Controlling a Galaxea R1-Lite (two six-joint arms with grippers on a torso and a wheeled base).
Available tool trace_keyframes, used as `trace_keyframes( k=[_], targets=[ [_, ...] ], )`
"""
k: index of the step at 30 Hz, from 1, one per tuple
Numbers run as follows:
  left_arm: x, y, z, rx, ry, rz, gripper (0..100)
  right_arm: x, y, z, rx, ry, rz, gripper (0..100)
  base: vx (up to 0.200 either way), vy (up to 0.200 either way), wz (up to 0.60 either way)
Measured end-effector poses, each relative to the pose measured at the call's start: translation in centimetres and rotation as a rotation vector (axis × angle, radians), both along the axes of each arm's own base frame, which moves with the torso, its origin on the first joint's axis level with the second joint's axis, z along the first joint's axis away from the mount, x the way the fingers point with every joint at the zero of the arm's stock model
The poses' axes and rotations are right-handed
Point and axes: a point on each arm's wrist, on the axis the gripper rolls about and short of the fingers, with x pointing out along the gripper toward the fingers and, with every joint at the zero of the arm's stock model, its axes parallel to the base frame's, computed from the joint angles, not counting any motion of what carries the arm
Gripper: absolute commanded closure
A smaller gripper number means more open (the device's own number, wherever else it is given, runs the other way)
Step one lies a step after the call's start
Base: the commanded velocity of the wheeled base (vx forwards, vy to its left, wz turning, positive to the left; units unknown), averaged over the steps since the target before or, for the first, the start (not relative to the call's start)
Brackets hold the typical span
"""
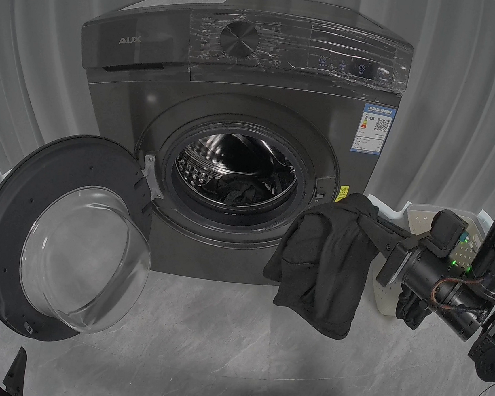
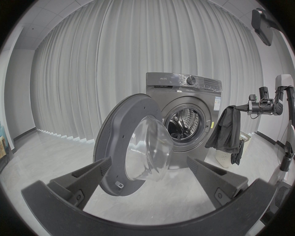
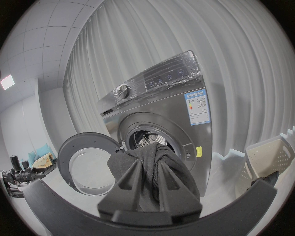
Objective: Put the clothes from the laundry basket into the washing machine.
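Right jaws clamping one garment, one washer

the grey floor bears washing machine and laundry basket.

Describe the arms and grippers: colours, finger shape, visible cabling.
The left gripper and right gripper are matte black; their wedge-shaped fingers taper to points, with recessed triangular pockets. The right arm has a black cylindrical wrist, a thin reddish cable looped on it, small green lights and a boxy black module on top. Farther up, one link is white.
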Motion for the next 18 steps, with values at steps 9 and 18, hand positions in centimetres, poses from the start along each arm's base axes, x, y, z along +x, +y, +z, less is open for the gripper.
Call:
trace_keyframes(
  k=[9,18],
  targets=[
    [0.0,0.0,0.1,0.018,-0.009,-0.010,0,0.6,2.6,0.1,0.054,-0.046,0.068,100,0.000,0.000,0.00],
    [-0.9,-0.4,4.3,0.032,-0.137,-0.165,0,1.2,5.2,0.1,0.094,-0.053,0.123,100,0.000,0.000,0.00]
  ],
)
